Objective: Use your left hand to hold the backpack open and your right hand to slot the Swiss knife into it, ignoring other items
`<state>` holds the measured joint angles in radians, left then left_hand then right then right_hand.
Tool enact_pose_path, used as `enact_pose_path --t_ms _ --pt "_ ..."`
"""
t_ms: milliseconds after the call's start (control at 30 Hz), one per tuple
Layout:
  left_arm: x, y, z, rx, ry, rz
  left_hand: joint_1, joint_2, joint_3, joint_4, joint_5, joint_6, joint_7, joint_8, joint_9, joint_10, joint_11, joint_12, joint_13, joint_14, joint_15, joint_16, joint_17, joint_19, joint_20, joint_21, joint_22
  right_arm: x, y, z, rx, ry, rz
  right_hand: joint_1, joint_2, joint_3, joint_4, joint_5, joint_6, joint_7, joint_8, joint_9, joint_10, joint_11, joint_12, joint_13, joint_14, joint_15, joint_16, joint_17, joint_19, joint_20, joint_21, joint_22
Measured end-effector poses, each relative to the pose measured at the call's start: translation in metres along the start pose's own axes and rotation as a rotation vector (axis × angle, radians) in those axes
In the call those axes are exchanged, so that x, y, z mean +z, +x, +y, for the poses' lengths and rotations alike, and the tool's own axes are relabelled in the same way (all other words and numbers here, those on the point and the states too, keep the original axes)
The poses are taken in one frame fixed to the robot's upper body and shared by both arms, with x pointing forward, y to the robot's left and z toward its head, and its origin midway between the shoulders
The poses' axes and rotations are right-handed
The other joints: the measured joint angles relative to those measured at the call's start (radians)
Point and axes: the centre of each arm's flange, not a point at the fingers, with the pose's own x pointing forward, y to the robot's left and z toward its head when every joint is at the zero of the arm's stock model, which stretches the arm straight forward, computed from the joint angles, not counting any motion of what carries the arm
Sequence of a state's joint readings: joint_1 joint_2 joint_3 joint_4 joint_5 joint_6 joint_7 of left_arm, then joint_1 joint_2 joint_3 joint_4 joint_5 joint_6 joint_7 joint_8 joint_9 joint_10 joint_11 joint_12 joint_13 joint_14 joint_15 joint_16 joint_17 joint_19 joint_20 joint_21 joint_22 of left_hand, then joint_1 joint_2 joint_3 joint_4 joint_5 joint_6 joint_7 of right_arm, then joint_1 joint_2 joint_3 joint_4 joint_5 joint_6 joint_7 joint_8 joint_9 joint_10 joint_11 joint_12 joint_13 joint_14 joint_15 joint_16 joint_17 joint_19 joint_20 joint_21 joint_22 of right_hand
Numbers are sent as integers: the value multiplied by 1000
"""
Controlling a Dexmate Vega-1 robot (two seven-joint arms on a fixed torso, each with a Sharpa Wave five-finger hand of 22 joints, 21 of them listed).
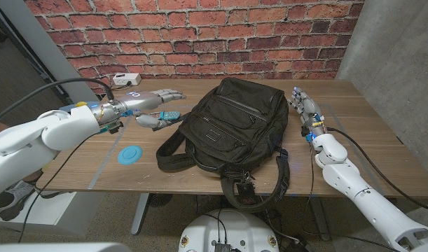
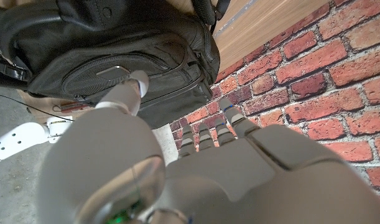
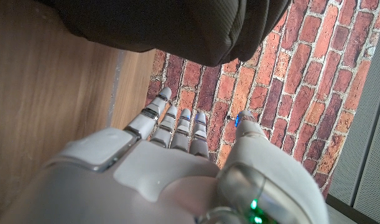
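A black backpack [image 1: 231, 122] lies flat in the middle of the table, straps trailing toward the front edge; its zippers look closed. My left hand [image 1: 154, 103] hovers just left of it, fingers spread and pointing at the bag, holding nothing. Under that hand lies a small blue-grey oblong item [image 1: 169, 115]; I cannot tell if it is the Swiss knife. My right hand [image 1: 305, 108] stands beside the bag's right side, fingers straight, empty. The left wrist view has the left hand [image 2: 196, 168] near the backpack [image 2: 115, 56]. The right wrist view has the right hand [image 3: 171, 168] by the backpack [image 3: 177, 25].
A flat blue disc [image 1: 132, 154] lies on the table [image 1: 368, 140] near the front left. A white power strip [image 1: 126, 78] sits at the back left against the brick wall. Cables run along both arms.
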<state>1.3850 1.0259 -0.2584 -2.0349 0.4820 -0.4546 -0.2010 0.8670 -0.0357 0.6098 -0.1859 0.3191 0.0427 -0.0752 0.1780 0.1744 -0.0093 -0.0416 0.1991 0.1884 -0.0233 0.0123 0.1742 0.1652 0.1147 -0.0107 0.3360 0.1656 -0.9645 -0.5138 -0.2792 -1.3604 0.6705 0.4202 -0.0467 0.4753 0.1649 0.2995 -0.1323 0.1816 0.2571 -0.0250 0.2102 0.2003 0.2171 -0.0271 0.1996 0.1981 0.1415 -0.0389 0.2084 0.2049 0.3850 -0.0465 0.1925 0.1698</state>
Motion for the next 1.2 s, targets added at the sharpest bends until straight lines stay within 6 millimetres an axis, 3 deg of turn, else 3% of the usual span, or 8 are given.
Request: enact_pose_path --t_ms 667,1033,1200 --pt "10 -4 2 -41 206 -37 9 -28 -26 15 -61 -4 4 2 0 -3 -3 0 0 5 -5 4 0 11 -3 -15 0 -6 -10 -2 -40 25 -13 0 0 3 3 0 0 0 0 0 -5 5 0 0 0 0 0 0 0 0 0 0" --pt "16 -9 -12 -35 362 -50 9 -28 -57 27 -127 108 29 30 5 65 -28 29 5 57 -33 12 5 58 -7 -38 0 -7 -16 -7 -65 35 -23 0 0 3 3 0 0 0 0 0 -5 5 0 0 0 0 0 0 0 0 0 0" --pt "17 -11 -18 -5 429 -57 9 -28 -66 28 -134 134 37 36 10 72 -35 35 9 78 -40 12 5 75 11 -42 5 -7 -18 -9 -73 40 -28 0 0 3 3 -1 0 0 0 0 -5 5 0 0 0 0 0 0 0 0 0 0"
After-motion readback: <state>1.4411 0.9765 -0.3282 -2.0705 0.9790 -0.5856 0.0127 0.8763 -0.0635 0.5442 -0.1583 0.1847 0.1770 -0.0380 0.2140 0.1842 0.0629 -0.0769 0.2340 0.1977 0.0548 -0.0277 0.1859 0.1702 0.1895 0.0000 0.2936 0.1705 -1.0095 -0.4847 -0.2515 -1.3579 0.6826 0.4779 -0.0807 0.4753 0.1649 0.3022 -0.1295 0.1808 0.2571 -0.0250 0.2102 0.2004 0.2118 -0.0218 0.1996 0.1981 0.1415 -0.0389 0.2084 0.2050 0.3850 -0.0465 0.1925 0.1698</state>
